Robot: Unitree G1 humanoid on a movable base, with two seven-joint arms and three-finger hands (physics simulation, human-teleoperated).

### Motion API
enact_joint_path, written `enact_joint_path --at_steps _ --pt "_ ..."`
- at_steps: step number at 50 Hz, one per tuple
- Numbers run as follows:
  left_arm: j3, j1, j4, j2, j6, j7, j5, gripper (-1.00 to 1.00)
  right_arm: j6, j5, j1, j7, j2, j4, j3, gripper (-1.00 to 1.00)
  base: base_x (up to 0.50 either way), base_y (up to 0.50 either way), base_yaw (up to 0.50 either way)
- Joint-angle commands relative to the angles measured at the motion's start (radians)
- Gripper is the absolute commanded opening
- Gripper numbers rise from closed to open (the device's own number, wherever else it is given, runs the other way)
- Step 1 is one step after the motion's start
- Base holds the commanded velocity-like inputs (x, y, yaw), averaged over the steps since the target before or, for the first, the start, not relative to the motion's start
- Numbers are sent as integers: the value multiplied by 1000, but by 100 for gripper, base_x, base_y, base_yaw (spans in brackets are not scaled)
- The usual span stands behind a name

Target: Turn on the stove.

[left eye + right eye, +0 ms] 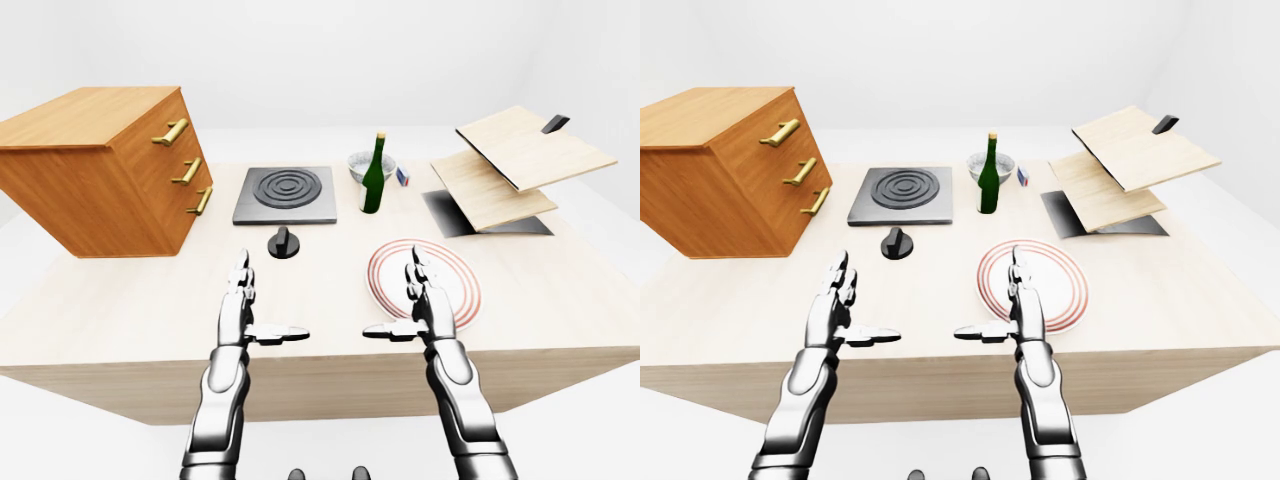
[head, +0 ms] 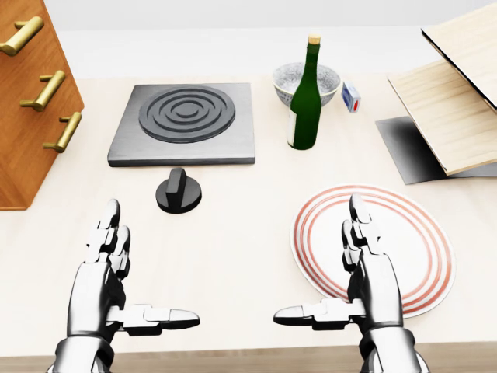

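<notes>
The stove point(image 2: 185, 124), a dark square slab with raised rings, lies on the pale table point(image 2: 233, 233) toward the upper left of the head view; its black knob point(image 2: 178, 191) sits apart just below the slab's lower edge, the grip ridge standing roughly upright in the view. The left hand point(image 2: 105, 268) hovers below and left of the knob, well clear of it, fingers straight and spread, thumb pointing inward; it grips nothing. The right hand point(image 2: 365, 268) mirrors it over the left part of the plate point(image 2: 419, 233), a white disc with red rings; its fingers too are extended and empty; whether it touches the plate I cannot tell. A green bottle point(image 2: 305, 97) stands upright right of the stove, just below a bowl point(image 2: 291, 78); a small blue-and-white box point(image 2: 351, 97) lies beside the bowl. A wooden drawer chest point(image 1: 100, 170) with brass handles sits at the left; at the right, wooden boards point(image 1: 520, 160) lean tilted over a dark mat point(image 1: 445, 212).
</notes>
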Motion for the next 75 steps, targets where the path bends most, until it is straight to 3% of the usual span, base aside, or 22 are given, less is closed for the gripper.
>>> enact_joint_path --at_steps 1,23,33,46,59,75 --pt "25 -10 22 13 -11 -15 0 100 -3 17 3 27 -12 -6 -25 100 0 0 0" --pt "22 4 1 10 -16 -3 6 100 -7 10 12 45 -13 -9 -20 100 4 0 0" --pt "14 4 16 7 -30 -1 16 100 -9 8 14 50 -12 -16 -18 100 20 0 0" --pt "20 -2 18 9 -26 -1 9 100 -16 6 13 51 -12 -7 -19 100 20 0 0" --pt "26 -5 10 11 -13 -3 0 100 -3 3 15 49 -11 -17 -17 100 20 0 0" --pt "20 -9 29 11 -24 -3 7 100 -9 -4 17 54 -12 -16 -14 100 15 0 0"
